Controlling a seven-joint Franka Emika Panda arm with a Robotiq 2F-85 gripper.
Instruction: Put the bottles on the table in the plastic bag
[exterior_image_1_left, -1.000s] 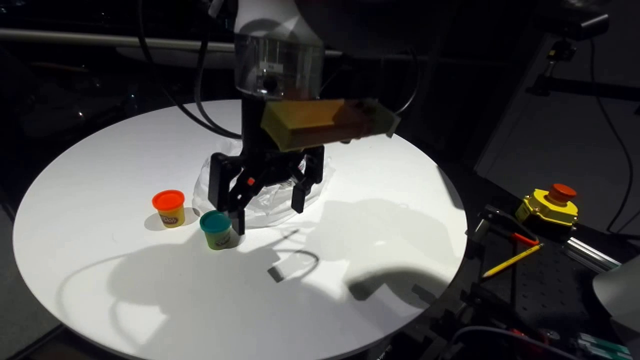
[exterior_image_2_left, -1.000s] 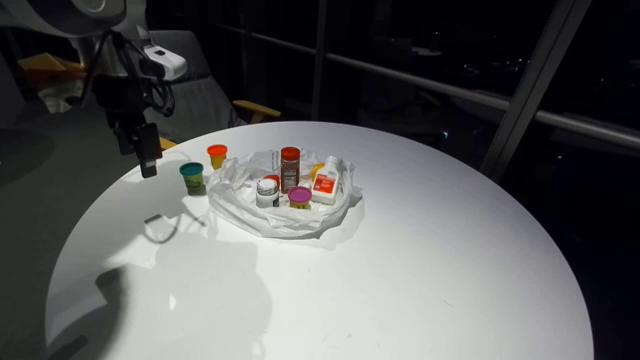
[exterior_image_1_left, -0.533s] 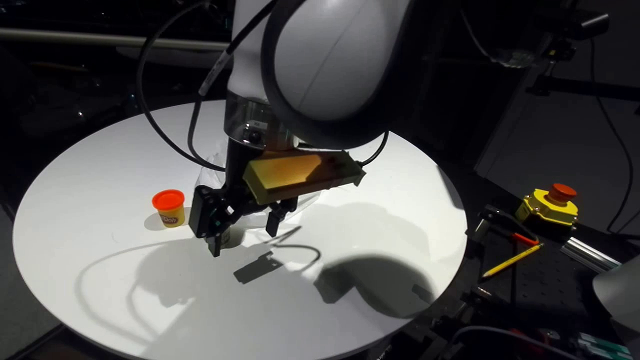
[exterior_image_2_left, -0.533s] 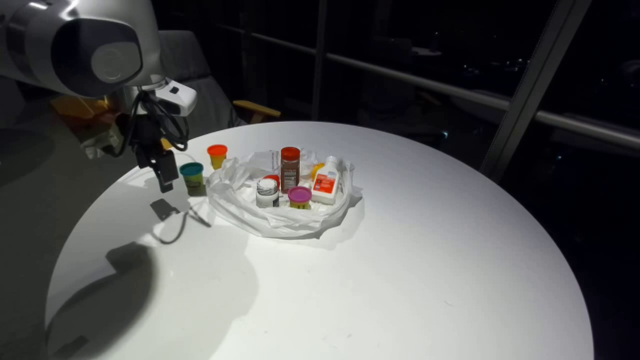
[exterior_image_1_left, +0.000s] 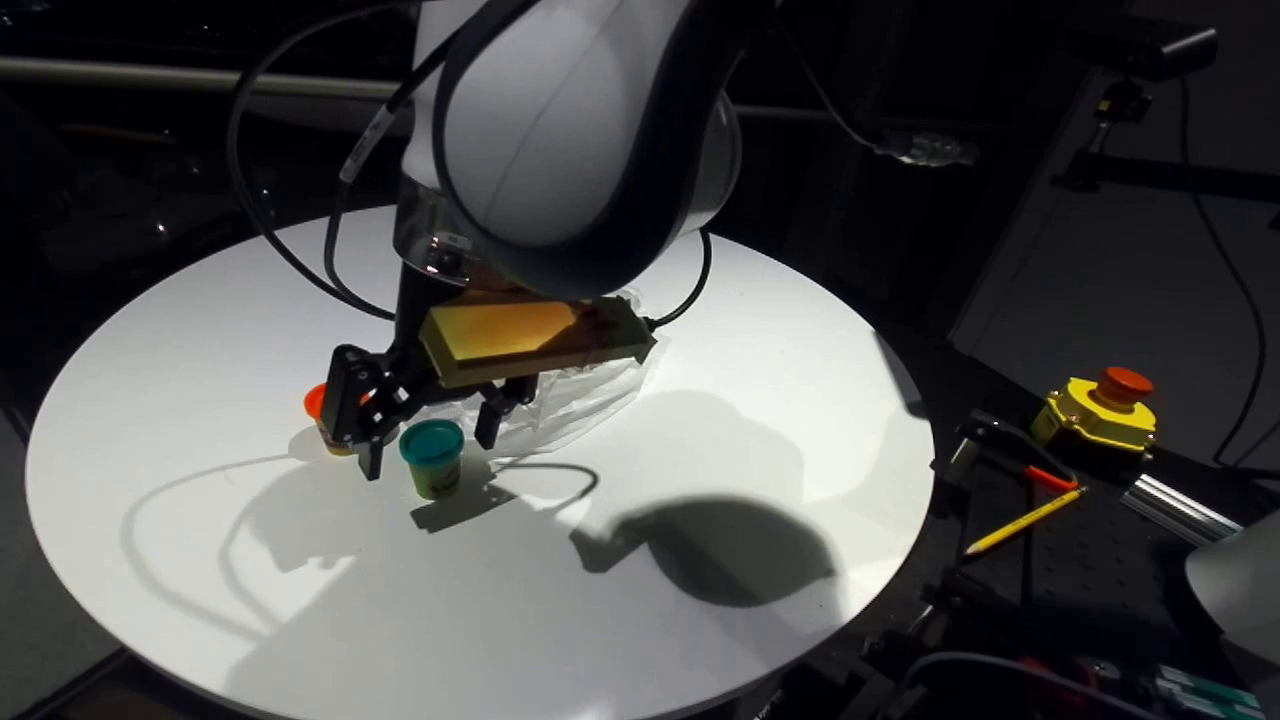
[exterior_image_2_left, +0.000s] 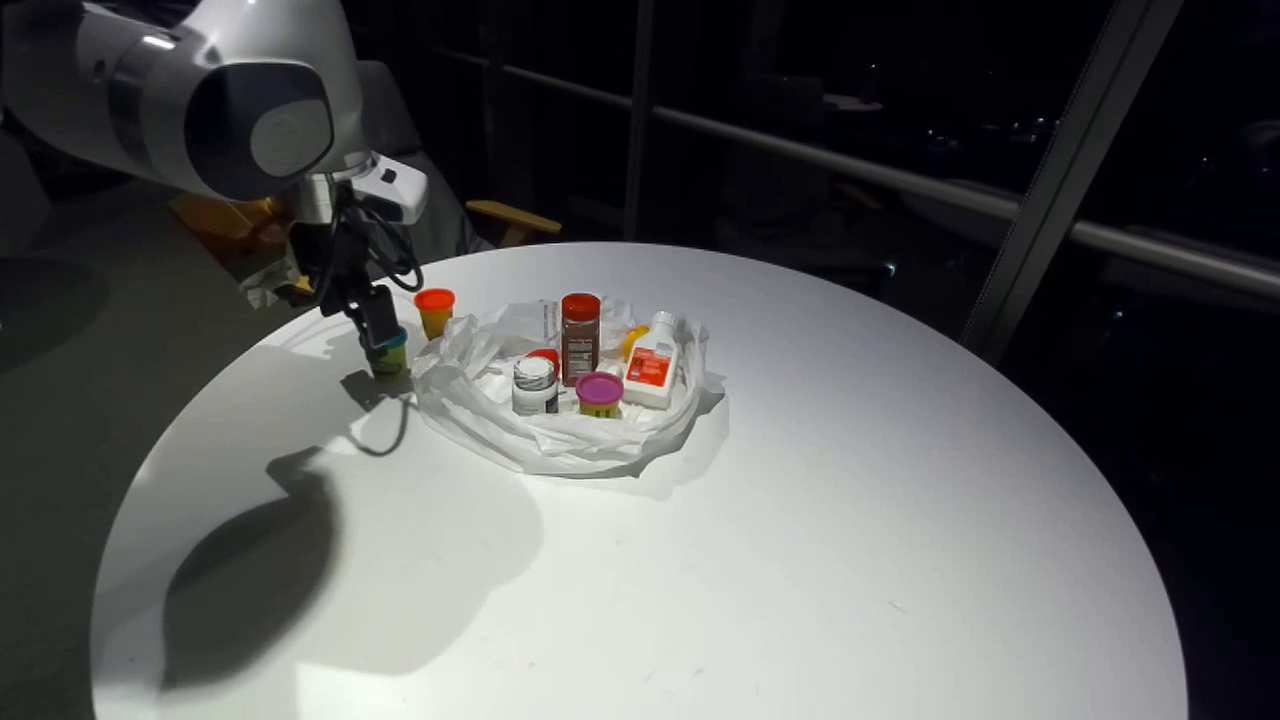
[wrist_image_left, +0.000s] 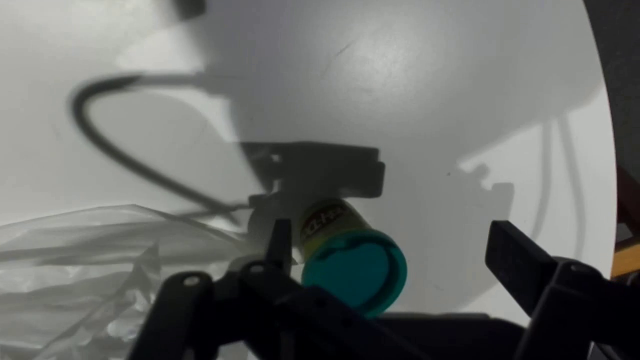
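Round white tabletop (exterior_image_2_left: 850, 560). In an exterior view a crumpled, see-through whitish plastic film bag (exterior_image_2_left: 540, 450) lies w/ its mouth spread, a bit left of ctr. in the far half. Task is prob. mostly done: inside it, left to right, are a squat white jar w/ a white lid (exterior_image_2_left: 535, 392), a tall brown jar w/ a red cap (exterior_image_2_left: 580, 345), a short yellow tub w/ a purple lid (exterior_image_2_left: 600, 395) on the near side & a white plastic bottle w/ a red label (exterior_image_2_left: 648, 368), leaning a little. Behind them a red bit (exterior_image_2_left: 545, 355) & a yellow bit (exterior_image_2_left: 634, 342) show, mostly hidden; can't tell what.

Two pots are left outside, upright on the tabletop: a short yellow-green plastic tub w/ a teal lid (exterior_image_1_left: 434, 462), just left of the bag, & a short yellow plastic tub w/ an orange-red lid (exterior_image_2_left: 435, 312), farther back, by the bag's far left edge.

The black two-finger end effector (wrist_image_left: 390, 234) is at the teal-lidded tub, jaws spread wide, one on each side in the wrist view, holding nothing. Looks like that tub's next to go in, then the orange-red-lidded one, & that'd be the lot, AFAICT.
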